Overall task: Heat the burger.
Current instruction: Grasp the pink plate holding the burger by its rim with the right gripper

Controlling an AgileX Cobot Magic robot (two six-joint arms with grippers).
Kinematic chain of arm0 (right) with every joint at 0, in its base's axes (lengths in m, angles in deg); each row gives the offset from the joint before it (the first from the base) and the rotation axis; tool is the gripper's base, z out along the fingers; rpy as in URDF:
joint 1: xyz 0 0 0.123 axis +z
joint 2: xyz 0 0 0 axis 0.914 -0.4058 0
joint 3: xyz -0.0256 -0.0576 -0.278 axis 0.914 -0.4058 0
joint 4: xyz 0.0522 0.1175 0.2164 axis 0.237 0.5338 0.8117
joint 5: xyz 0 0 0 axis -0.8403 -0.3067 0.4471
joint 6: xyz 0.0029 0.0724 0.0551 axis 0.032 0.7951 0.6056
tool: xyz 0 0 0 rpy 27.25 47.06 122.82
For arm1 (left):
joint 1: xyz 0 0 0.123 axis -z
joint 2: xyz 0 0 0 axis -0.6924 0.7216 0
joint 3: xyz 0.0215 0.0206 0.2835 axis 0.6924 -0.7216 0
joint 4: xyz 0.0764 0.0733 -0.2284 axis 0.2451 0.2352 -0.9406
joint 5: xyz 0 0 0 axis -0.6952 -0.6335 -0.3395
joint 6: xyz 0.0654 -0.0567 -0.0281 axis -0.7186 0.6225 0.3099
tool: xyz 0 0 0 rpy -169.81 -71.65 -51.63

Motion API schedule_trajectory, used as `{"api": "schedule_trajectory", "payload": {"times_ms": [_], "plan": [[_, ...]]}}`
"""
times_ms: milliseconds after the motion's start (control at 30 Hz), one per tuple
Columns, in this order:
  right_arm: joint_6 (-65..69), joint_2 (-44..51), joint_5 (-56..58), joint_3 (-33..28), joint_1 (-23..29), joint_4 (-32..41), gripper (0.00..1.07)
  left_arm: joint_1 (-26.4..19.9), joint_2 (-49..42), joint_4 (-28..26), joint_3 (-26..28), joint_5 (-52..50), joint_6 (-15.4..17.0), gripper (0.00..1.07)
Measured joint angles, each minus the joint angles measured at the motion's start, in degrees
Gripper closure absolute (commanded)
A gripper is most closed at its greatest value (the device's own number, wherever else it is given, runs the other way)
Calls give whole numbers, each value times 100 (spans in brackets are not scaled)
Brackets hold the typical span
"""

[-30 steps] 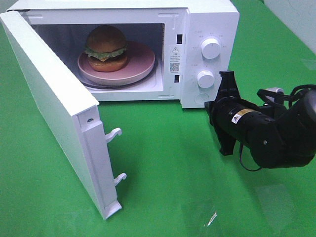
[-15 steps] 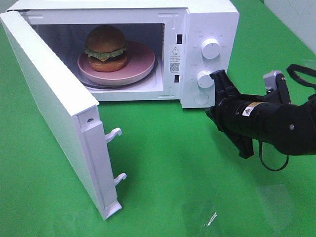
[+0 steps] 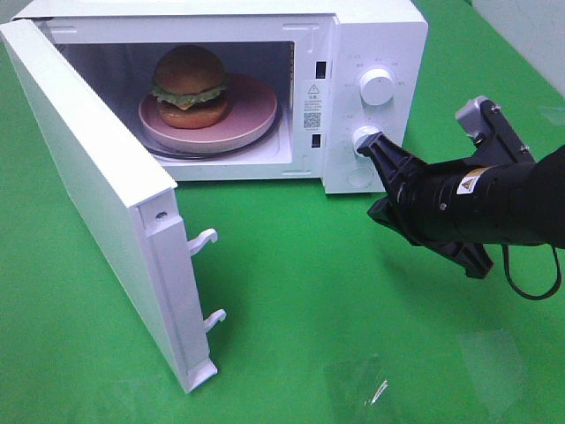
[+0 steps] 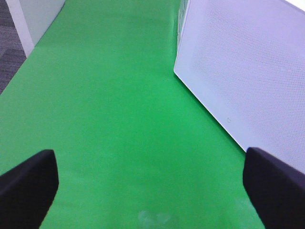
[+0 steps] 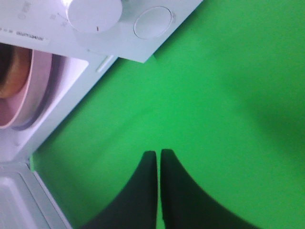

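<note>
The burger [image 3: 190, 87] sits on a pink plate [image 3: 256, 110] inside the white microwave [image 3: 371, 35], whose door [image 3: 88, 177] stands swung wide open to the left. My right gripper [image 3: 378, 212] is shut on nothing and hovers low over the green mat just in front of the microwave's control panel, below the lower knob [image 3: 365, 140]. In the right wrist view the shut fingers [image 5: 157, 155] point at the mat, with a knob [image 5: 94, 13], the plate [image 5: 35, 90] and a sliver of burger [image 5: 9, 71] beyond. My left gripper [image 4: 152, 191] is open over bare mat beside the door [image 4: 248, 71].
A green mat [image 3: 291, 291] covers the table. The door's two latch hooks [image 3: 205, 238] stick out toward the middle. An upper knob [image 3: 377, 87] and a round button [image 5: 152, 22] sit on the control panel. A white wall panel [image 4: 38, 19] stands at the mat's far edge.
The right arm has rolled its wrist and swung so the camera housing now sits upper right; its gripper stays shut near the control panel. The burger and the door have not moved.
</note>
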Motion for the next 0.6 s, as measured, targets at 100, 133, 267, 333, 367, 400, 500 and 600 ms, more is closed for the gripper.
{"api": "schedule_trajectory", "payload": {"times_ms": [100,133,267,333,367,400,500,600], "plan": [[-579,109,642,178,0,-6,104,0,0,0,0,0,0,6],[-791,138,854,252,0,-6,104,0,0,0,0,0,0,6],[-1438,183,1536,527,0,-11,103,0,0,0,0,0,0,6],[-1730,183,1839,670,0,-29,103,0,0,0,0,0,0,6],[-1730,183,1839,670,0,-29,103,0,0,0,0,0,0,6],[-1982,183,2131,819,0,-120,103,0,0,0,0,0,0,6],[-2240,183,2578,1037,0,-367,103,0,0,0,0,0,0,6],[-2343,183,2853,1175,0,-613,103,0,0,0,0,0,0,6]]}}
